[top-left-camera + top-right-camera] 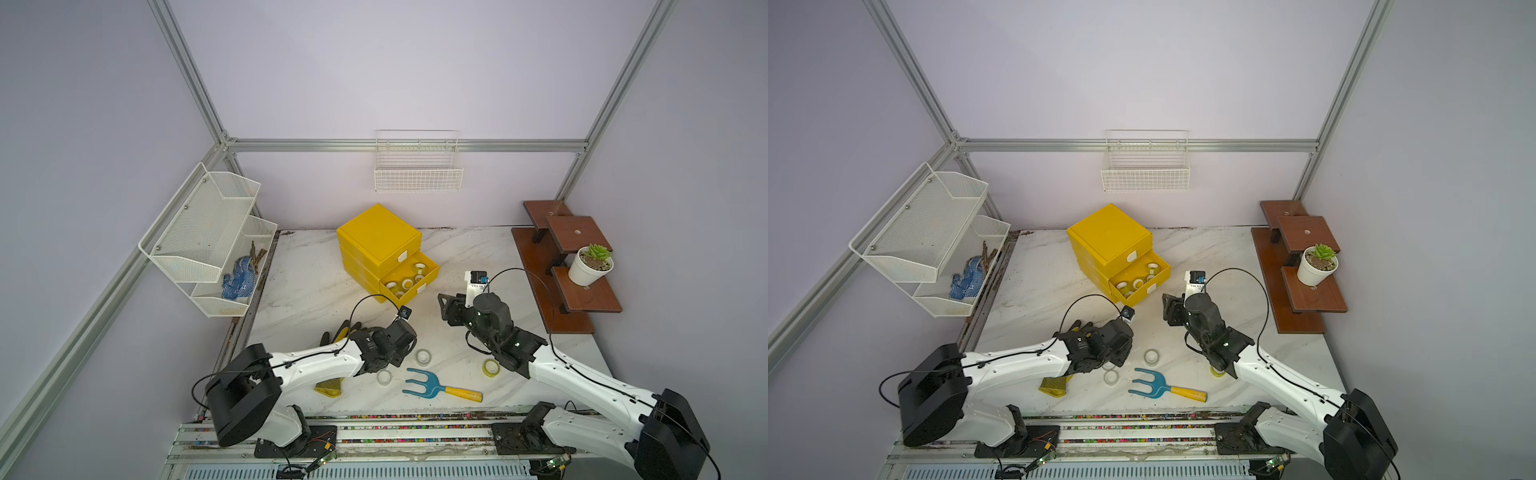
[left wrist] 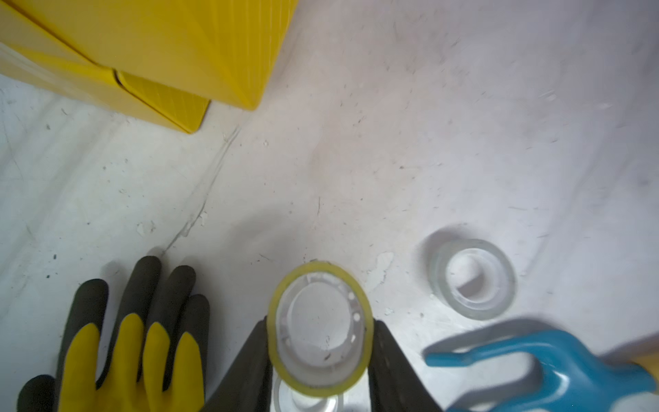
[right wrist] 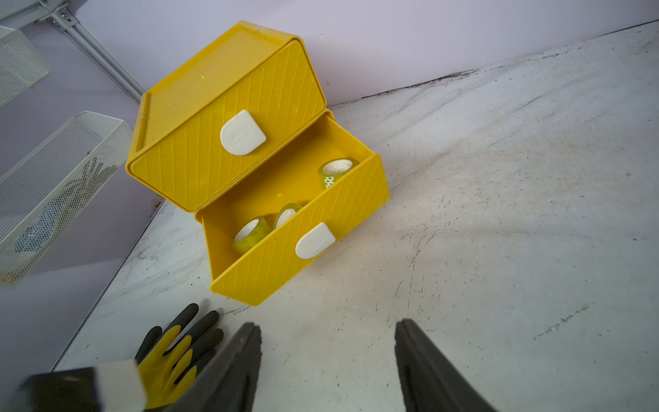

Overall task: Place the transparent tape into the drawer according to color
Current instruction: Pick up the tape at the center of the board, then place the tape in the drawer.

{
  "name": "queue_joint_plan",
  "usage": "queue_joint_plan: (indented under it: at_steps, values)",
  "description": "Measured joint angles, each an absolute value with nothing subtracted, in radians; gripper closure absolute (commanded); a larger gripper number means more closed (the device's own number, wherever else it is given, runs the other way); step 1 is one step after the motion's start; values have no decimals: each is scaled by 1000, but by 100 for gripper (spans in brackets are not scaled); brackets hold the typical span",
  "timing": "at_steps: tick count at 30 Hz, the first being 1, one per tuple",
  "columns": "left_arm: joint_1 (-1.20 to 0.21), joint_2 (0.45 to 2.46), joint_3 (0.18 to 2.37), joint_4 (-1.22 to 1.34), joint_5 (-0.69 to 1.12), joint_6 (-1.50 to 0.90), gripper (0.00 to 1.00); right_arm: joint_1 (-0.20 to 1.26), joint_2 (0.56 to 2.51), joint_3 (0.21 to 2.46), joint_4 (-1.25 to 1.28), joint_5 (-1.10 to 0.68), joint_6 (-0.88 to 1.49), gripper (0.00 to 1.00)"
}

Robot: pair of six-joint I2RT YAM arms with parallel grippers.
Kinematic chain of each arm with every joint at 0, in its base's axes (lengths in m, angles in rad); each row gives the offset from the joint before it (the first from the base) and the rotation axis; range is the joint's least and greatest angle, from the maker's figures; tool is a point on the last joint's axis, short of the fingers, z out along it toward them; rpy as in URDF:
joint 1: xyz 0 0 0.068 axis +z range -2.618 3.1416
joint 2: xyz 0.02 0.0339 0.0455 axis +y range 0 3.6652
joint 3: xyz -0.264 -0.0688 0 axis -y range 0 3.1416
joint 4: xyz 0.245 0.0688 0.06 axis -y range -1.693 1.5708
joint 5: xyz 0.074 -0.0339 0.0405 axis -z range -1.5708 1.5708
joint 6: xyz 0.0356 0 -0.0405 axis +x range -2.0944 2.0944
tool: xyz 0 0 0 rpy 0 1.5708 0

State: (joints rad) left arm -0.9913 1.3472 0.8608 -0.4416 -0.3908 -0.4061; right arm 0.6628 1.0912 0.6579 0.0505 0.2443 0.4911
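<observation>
L gripper [image 2: 321, 323] is clamping yellow-tinted tape roll [image 2: 367, 342] across its rim, beside glove [image 2: 132, 342], ready for xfer to open drawer [image 3: 271, 264], which is holding matching yellow-green rolls [image 3: 251, 233]. R gripper [image 3: 328, 331] is hovering, fingers [image 3: 420, 356] apart, empty.

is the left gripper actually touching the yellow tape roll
Touching. The left wrist view shows both fingers of the left gripper pressed against opposite sides of the yellow tape roll.
</observation>
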Motion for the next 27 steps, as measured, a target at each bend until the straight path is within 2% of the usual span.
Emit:
queue_joint_plan:
  at_steps: [5, 10, 15, 27]
  values:
    - [-996, 1216, 973, -541, -391, -405, 66, 663, 1065, 658, 47, 255, 493, 35]
    - [-989, 1240, 1132, -575, -408, -361, 67, 662, 1048, 657, 36, 267, 497, 35]
    - [-953, 1391, 1290, -550, -446, -306, 66, 661, 1031, 645, 27, 282, 508, 35]
    - [-825, 1792, 1472, -524, -548, -270, 67, 656, 988, 619, -6, 308, 517, 35]
